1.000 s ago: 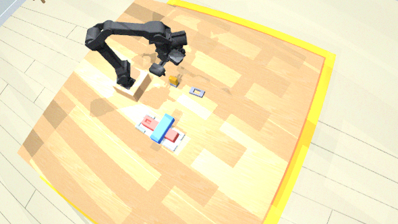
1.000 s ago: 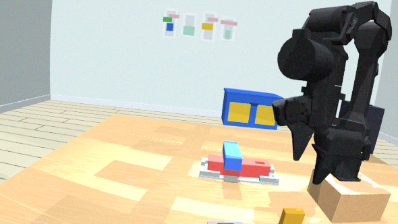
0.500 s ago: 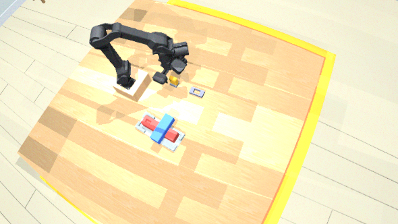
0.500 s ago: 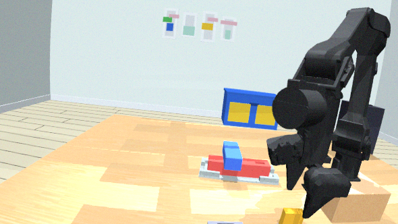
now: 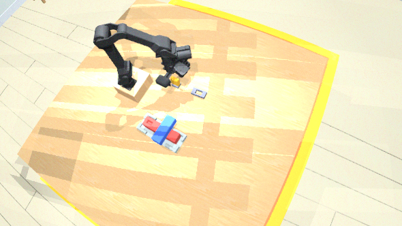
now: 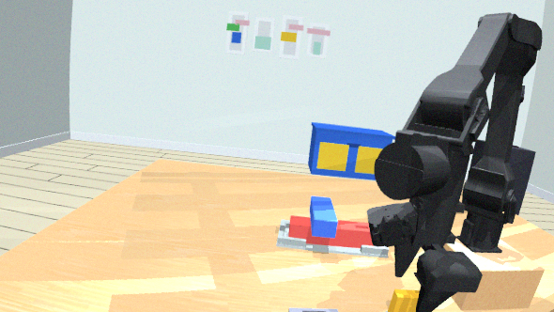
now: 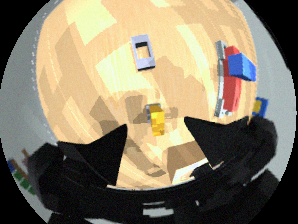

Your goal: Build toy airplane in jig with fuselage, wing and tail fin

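The yellow tail fin [image 5: 175, 81] [image 6: 404, 300] [image 7: 157, 120] stands upright in a small grey holder. My gripper [image 5: 173, 75] [image 6: 409, 292] [image 7: 156, 123] is open above the fin, whose top shows between the fingertips in the wrist view; nothing is held. The red fuselage [image 5: 174, 136] [image 6: 349, 235] [image 7: 232, 90] lies flat in the pale grey cradle [image 5: 177, 149] [image 6: 282, 241] [image 7: 220, 75]. The blue wing [image 5: 165, 129] [image 6: 324, 221] [image 7: 241, 67] lies across it and looks seated; its tab is hidden. The tail socket on the fuselage is bare.
An empty grey rectangular holder [image 5: 194, 92] [image 7: 145, 66] lies near the fin, on the side away from the arm's base. The arm stands on a wooden block [image 5: 144, 89] [image 6: 502, 287]. A blue cabinet with yellow doors [image 6: 332, 156] stands beyond the table.
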Robot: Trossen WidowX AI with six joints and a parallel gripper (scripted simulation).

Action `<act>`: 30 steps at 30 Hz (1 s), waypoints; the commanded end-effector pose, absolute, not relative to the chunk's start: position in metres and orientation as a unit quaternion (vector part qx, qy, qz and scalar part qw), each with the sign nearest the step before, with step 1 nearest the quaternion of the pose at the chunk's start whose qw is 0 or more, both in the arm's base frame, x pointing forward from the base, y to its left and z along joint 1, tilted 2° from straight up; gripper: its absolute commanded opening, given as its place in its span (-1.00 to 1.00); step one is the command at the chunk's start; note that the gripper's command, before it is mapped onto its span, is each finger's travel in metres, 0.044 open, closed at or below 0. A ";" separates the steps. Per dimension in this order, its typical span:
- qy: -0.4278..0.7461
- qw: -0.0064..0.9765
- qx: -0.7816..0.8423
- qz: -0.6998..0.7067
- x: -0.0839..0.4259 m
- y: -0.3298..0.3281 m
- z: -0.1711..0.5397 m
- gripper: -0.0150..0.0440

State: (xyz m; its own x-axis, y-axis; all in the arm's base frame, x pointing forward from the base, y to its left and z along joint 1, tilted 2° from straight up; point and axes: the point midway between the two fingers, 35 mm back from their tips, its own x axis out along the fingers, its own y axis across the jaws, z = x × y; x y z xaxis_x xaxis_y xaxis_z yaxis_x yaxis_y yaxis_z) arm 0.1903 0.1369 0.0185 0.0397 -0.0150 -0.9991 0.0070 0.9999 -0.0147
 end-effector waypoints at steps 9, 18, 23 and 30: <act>0.696 0.718 -0.006 -0.009 0.189 0.135 -0.003 1.00; 0.697 0.717 -0.006 -0.009 0.188 0.134 -0.016 1.00; 0.697 0.717 -0.006 -0.009 0.188 0.134 -0.016 0.64; 0.697 0.717 -0.006 -0.009 0.188 0.134 -0.016 0.02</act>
State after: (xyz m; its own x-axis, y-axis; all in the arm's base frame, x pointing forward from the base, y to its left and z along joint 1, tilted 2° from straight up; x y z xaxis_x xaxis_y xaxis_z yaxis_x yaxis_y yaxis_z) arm 0.1884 0.1339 -0.0156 0.0321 -0.0221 -0.9992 0.0085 0.9997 -0.0218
